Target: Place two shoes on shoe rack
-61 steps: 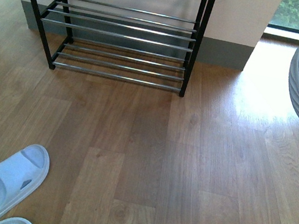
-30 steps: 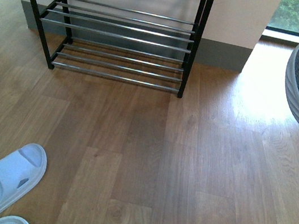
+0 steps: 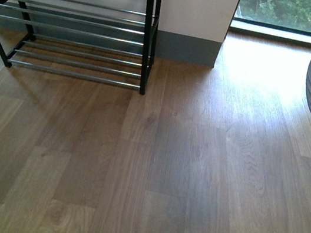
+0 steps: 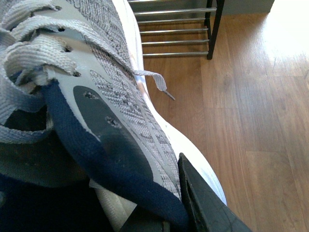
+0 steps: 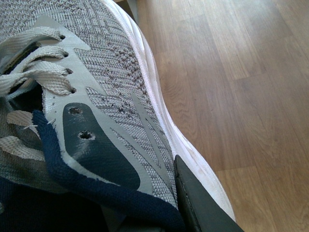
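- The left gripper's finger (image 4: 203, 208) is showing as a matte black wedge with a straight, sharp edge.
- The right gripper's finger (image 5: 200, 208) is showing the same plain black, angular shape.

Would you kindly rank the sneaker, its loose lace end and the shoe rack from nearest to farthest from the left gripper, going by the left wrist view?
1. Sneaker: clamped in the left gripper itself.
2. Lace end: dangling off the sneaker's side, partway out.
3. Shoe rack: farthest, standing on the floor past the lace end.
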